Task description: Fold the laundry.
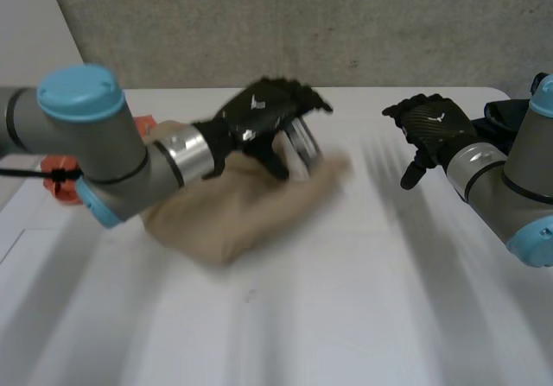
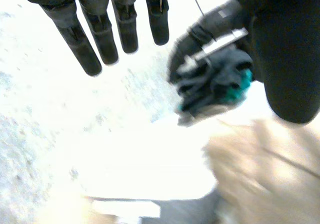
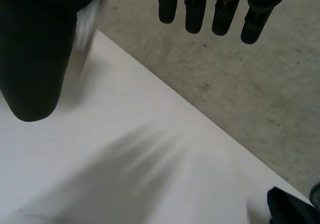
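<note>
Fingers (image 2: 102, 38) of our left hand (image 1: 268, 114) are pointing across to the right and spread apart. The thumb (image 2: 285, 58) is standing well away from them, so this hand is holding nothing. Right under it the tan cloth (image 1: 229, 209) is moving, with its end nearest the middle raised off the white table (image 1: 346, 317). In the left wrist view the cloth is showing below the thumb side of the palm. Part of it is below the fingertips too, at the bottom of the view. We cannot tell whether the thumb is touching the cloth or just hovering over it.

The cloth is stretching longways across the table, from beside our left arm (image 1: 130, 157) toward the middle. Our left hand is hanging over the end nearest the middle. That is the thing we are thinking about most. The cloth is below the hand and back under the wrist, so we are judging that the hand needs to go down to catch an edge.

Our right hand (image 1: 432, 131) is hovering over bare table, well apart from the cloth. Its fingers are loose and apart from the thumb, and it is holding nothing. The left hand is much the nearer one, so we are guessing it goes first. The cloth is not folded yet, and we are thinking it needs spreading flat before any fold.

An orange thing (image 1: 59, 186) is sitting beside our left arm, and we cannot tell what it is
</note>
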`<act>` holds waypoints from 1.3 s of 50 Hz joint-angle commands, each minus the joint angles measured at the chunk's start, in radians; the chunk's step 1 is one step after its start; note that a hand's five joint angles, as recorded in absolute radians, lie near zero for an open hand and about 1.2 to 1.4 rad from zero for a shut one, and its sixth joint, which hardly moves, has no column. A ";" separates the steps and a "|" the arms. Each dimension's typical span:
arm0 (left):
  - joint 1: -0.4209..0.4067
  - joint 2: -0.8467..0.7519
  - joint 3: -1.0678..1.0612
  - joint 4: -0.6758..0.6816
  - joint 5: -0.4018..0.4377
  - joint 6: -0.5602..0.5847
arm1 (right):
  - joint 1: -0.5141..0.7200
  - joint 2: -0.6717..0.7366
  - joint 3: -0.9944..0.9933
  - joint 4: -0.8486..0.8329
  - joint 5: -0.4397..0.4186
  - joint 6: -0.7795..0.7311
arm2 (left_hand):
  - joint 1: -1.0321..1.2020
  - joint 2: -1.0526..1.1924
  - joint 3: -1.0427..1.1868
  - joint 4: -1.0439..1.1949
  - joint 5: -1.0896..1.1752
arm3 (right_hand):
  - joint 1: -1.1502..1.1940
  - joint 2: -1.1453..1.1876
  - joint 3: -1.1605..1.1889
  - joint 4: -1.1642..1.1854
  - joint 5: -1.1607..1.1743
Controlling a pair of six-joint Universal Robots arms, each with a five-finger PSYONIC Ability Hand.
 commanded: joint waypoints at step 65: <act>-0.030 0.168 -0.441 -0.205 -0.703 -0.075 | 0.379 -0.221 -0.037 0.019 0.085 -0.132 | -0.160 -0.202 -0.210 -0.197 -0.187 | 1.178 1.196 1.191 1.189 1.181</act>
